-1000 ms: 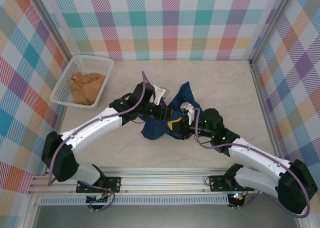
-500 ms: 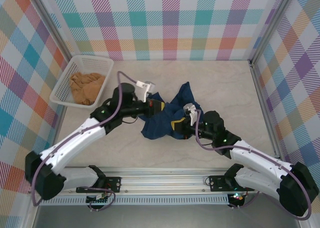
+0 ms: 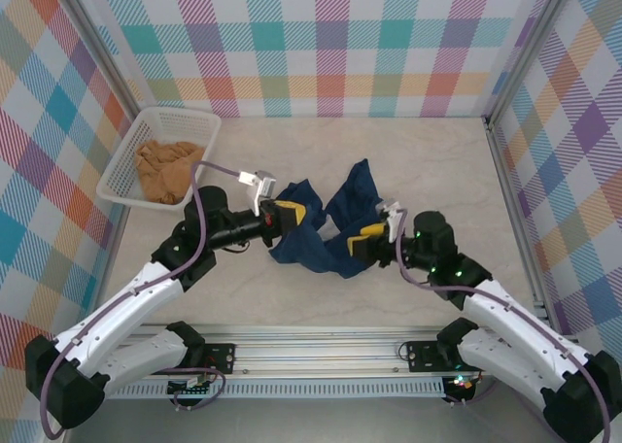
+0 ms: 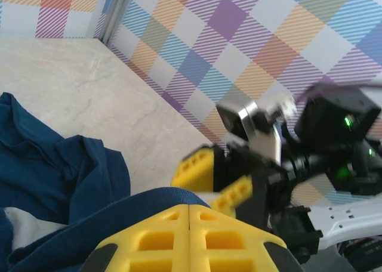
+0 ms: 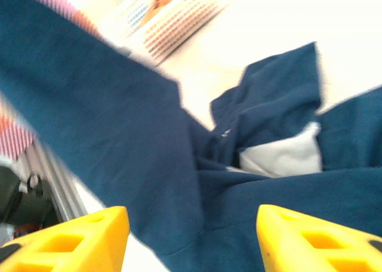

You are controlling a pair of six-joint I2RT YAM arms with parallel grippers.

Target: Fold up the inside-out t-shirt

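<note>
Careful: left pincer point(image 3: 303, 215) pinching navy t-shirt point(image 3: 311, 252), my right pincer point(image 3: 358, 239) spread; cloth may slip out if I tug hard.

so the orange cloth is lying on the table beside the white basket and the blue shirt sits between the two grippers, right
Not quite. The orange cloth lies inside the white basket, not on the table beside it, as the top view shows. The blue shirt does sit between the left gripper and the right gripper.
</note>
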